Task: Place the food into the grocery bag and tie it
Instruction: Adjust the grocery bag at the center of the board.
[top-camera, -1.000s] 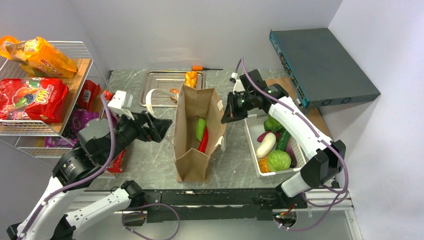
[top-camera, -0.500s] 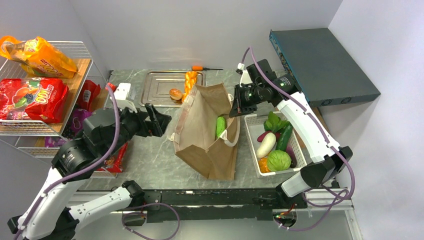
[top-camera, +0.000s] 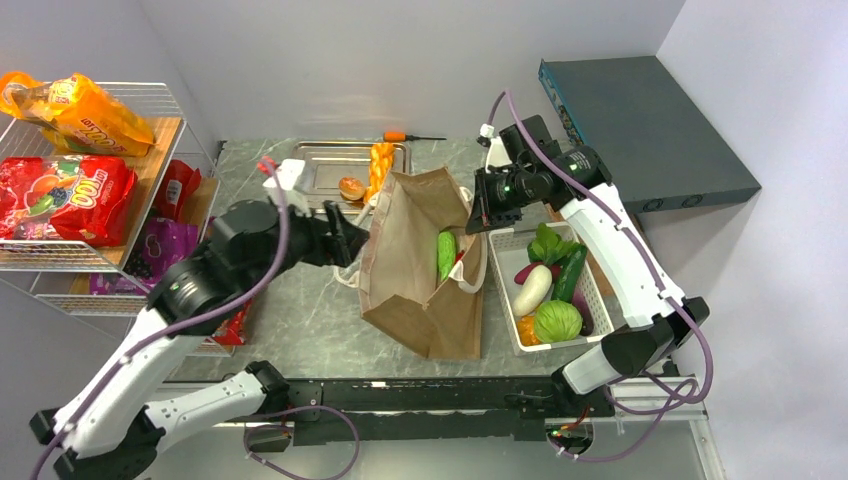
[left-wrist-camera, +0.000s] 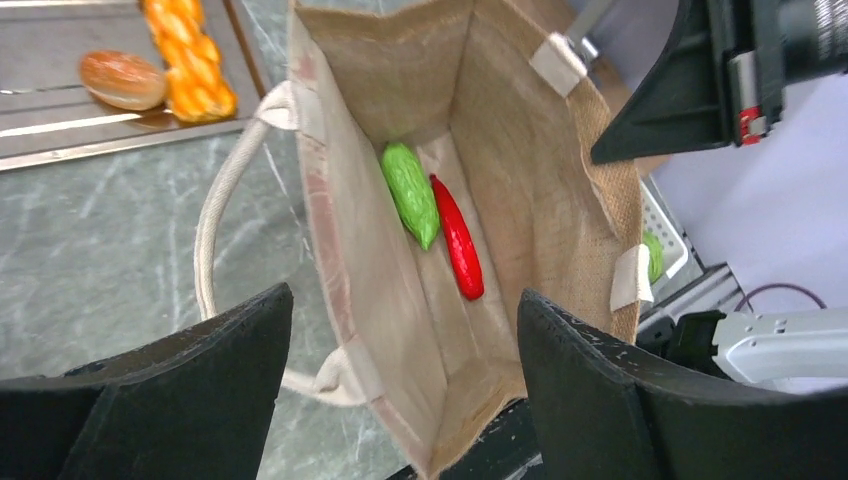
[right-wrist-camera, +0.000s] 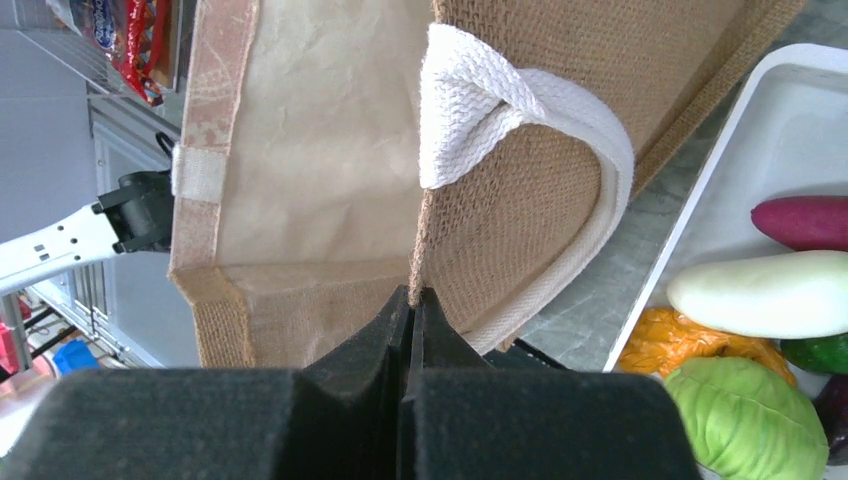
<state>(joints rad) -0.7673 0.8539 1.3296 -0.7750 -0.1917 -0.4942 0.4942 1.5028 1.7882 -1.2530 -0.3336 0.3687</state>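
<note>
Grey marbled surface (top-camera: 300, 310) is backed by white walls, and the grocery bag (top-camera: 415, 270) is seen near its middle, tilted, with its mouth open. Its right-hand rim is clenched in the right pincer (right-wrist-camera: 411, 300), beside a white loop handle (right-wrist-camera: 560, 110). The left pincer (top-camera: 348, 235) is held released, its fingers spread wide at the bag's left wall, with nothing grasped. A green vegetable (left-wrist-camera: 410, 190) and a red chili (left-wrist-camera: 458, 240) are seen lying inside the bag. Behind it, a metal tray (top-camera: 315, 170) is occupied by an orange braided piece (top-camera: 381, 160) and a bun (top-camera: 351, 187). A white basket (right-wrist-camera: 760, 150) of vegetables is set just beside the bag on the right. Snack packets (top-camera: 65, 195) are kept on a wire rack (top-camera: 150, 86) at the far left.
</note>
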